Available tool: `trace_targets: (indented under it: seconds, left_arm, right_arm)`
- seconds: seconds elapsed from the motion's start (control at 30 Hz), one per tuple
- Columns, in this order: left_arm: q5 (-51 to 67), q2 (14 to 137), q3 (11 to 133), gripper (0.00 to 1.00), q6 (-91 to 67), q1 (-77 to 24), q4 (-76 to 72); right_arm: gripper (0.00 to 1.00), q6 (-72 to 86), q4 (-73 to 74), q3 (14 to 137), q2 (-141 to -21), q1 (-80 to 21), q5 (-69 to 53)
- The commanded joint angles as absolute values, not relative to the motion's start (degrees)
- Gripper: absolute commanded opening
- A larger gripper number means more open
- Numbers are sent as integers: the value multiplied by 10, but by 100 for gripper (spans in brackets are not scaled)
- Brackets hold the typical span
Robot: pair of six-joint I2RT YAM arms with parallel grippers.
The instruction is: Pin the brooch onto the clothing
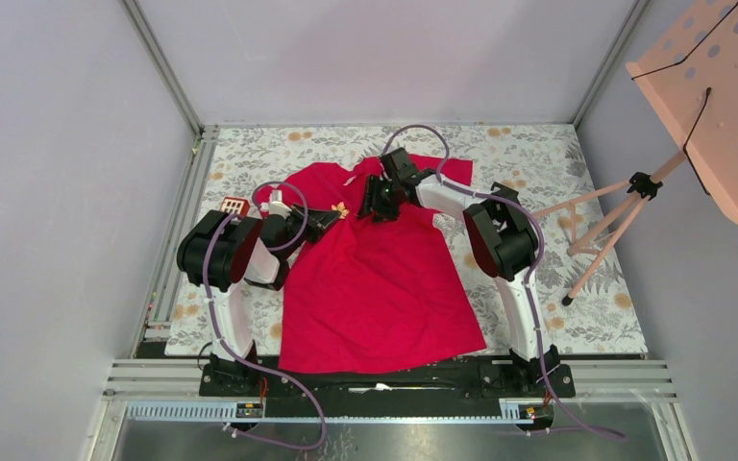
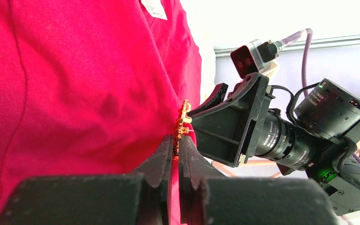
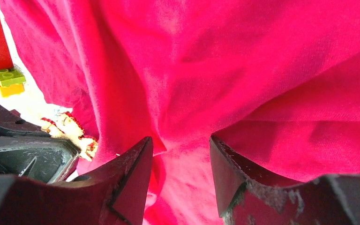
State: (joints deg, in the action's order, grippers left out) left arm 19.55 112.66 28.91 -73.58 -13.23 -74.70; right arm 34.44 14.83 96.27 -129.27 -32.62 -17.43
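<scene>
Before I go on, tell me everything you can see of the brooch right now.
The brooch is a tiny flower-like ornament, gold with orange-red petal edges, seemingly metal. The left gripper is shut on its lower part, so it stands up edge-on from that gripper, lying against the red T-shirt at the upper chest. The right gripper, open around a raised fold of shirt, sits right beside it. Whether its pin has pierced the cloth cannot be seen.

Counter [image 1: 625, 338] is covered by a grey floral tablecloth [image 1: 538, 154]. Red T-shirt [image 1: 375, 288] lies spread at centre. Small red block [image 1: 235, 206] sits just left of it.
</scene>
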Motion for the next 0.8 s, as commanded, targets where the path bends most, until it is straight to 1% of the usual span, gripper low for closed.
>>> trace_targets:
  seconds: [0.0, 0.3, 0.6, 0.77]
  left_arm:
    - [206, 1124, 297, 0, -734, -134, -804]
    - [210, 1127, 297, 0, -727, -134, -804]
    - [223, 1128, 300, 0, -714, -134, -803]
    - [244, 1131, 307, 0, -704, -134, -803]
  right_arm:
    - [55, 364, 118, 948, -1246, -329, -190]
    - [54, 375, 113, 939, -1212, -330, -185]
    - [54, 387, 105, 947, -1209, -330, -205]
    - [49, 385, 96, 949, -1210, -330, -213]
